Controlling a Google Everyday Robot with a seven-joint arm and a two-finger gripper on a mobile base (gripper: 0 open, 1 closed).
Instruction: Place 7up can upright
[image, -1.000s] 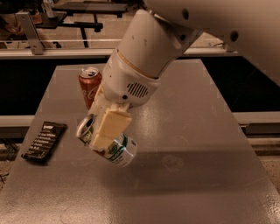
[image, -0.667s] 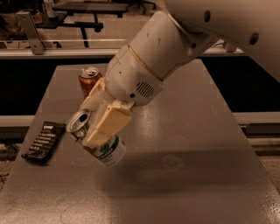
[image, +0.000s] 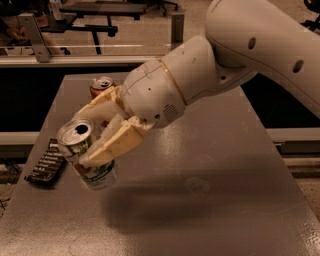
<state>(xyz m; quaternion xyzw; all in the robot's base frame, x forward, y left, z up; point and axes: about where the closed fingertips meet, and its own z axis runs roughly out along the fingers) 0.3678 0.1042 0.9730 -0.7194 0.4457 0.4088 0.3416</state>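
Observation:
The 7up can (image: 86, 156) is a silver can with green and red marks and an open silver top. It is held above the left part of the grey table (image: 210, 165), nearly upright and tilted a little to the left. My gripper (image: 95, 137) is shut on the 7up can, with cream fingers (image: 112, 145) clamped across its upper side. The white arm reaches in from the upper right. The can's base is clear of the table.
A red Coca-Cola can (image: 101, 86) stands upright at the back left, partly behind the gripper. A flat black packet (image: 46, 163) lies at the table's left edge. Metal railings and dark floor lie beyond the table.
The arm has swung the 7up can left and toward the camera. The can has turned from lying tilted to nearly upright, top end up.

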